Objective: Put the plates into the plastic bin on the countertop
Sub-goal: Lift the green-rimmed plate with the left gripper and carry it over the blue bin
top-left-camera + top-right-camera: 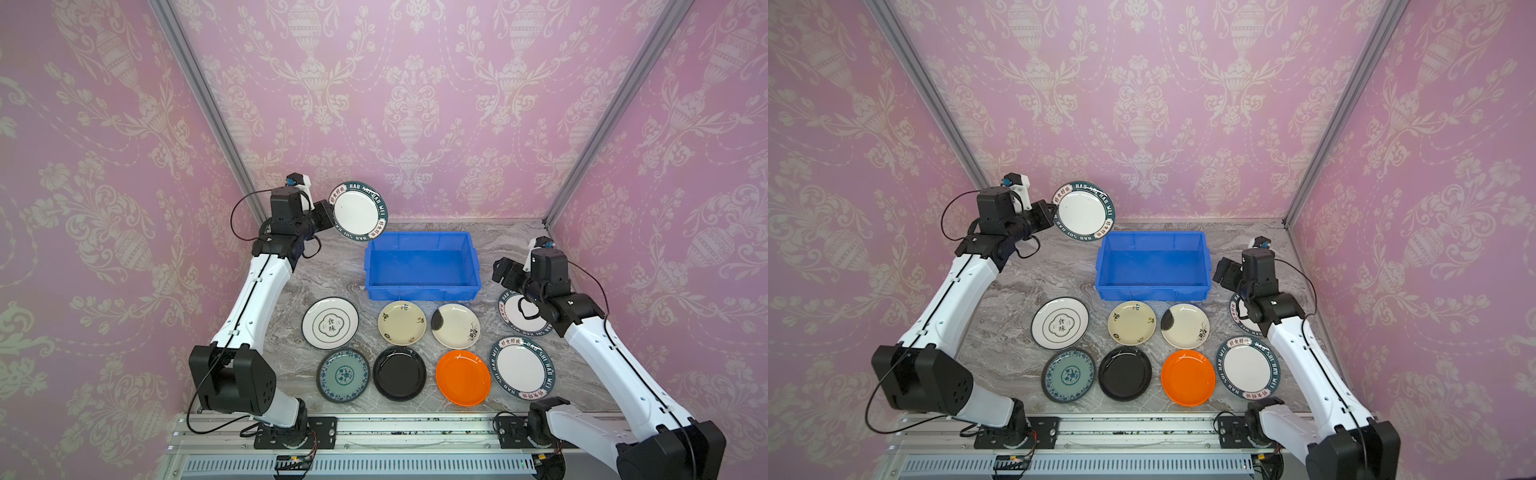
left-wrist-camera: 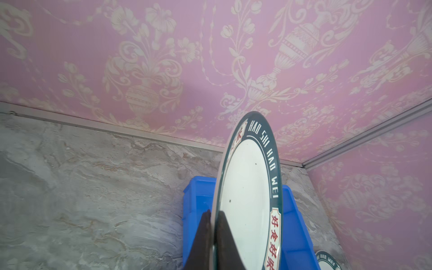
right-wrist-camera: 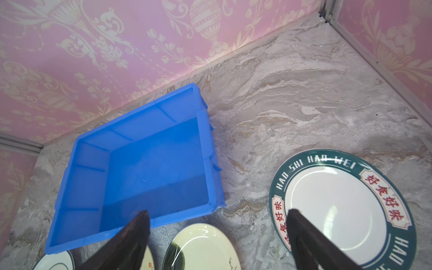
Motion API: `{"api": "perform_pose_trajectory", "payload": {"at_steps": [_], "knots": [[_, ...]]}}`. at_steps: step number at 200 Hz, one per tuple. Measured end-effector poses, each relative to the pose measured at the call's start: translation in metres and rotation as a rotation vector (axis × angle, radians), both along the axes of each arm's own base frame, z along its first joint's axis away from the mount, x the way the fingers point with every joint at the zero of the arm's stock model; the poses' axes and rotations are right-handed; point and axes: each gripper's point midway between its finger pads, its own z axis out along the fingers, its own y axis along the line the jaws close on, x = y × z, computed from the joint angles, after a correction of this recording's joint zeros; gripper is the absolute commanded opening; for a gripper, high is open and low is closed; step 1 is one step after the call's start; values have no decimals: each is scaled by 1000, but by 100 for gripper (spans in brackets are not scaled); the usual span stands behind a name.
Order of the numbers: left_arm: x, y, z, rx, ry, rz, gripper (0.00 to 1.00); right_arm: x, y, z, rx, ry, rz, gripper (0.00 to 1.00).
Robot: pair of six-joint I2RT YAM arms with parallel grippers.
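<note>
Bench: grey, marble-veined. It carries everything below.

Blue bin: sits toward the back of the bench, long walls across our view. We place the rest from it.

Plates, row just before the bin's near wall, from its left end to its right:
- white plate with Chinese characters
- cream plate with small floral motifs around its rim
- cream plate with a dark blotch
- second lettered-rim plate, past the bin's right near corner and partly under the right arm

Row farther from the bin, same order:
- teal-patterned plate
- black plate
- orange plate
- third lettered-rim plate

All eight lie flat on the bench, outside the bin.

Raised lettered-rim plate: in the air by the bin's far-left corner, tipped steeply on edge. We see its white face in both top views.

Left hand: fingers pressed together on that plate's rim, one on each face.

Right hand: hovers just off the bin's right wall, above the bench between the bin and the second lettered-rim plate. Its fingers are spread wide and grip nothing.
</note>
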Motion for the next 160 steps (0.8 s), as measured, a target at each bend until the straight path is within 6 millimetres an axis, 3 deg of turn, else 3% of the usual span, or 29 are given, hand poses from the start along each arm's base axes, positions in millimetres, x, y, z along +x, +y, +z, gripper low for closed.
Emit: {"api": "perform_pose_trajectory", "payload": {"at_steps": [30, 56, 86, 116, 160], "knots": [[18, -67, -30, -104, 71, -142, 0, -3, -12, 8, 17, -22, -37, 93], [29, -134, -78, -150, 182, -258, 0, -5, -14, 4, 28, -5, -34, 93], [30, -193, -127, -168, 287, -346, 0, -6, -13, 2, 39, 7, -25, 93], [34, -225, -159, -184, 345, -384, 0, -6, -15, 1, 48, 12, -23, 93], [46, -241, -200, -188, 402, -381, 0, -8, -17, -1, 53, 23, -25, 93]]}}
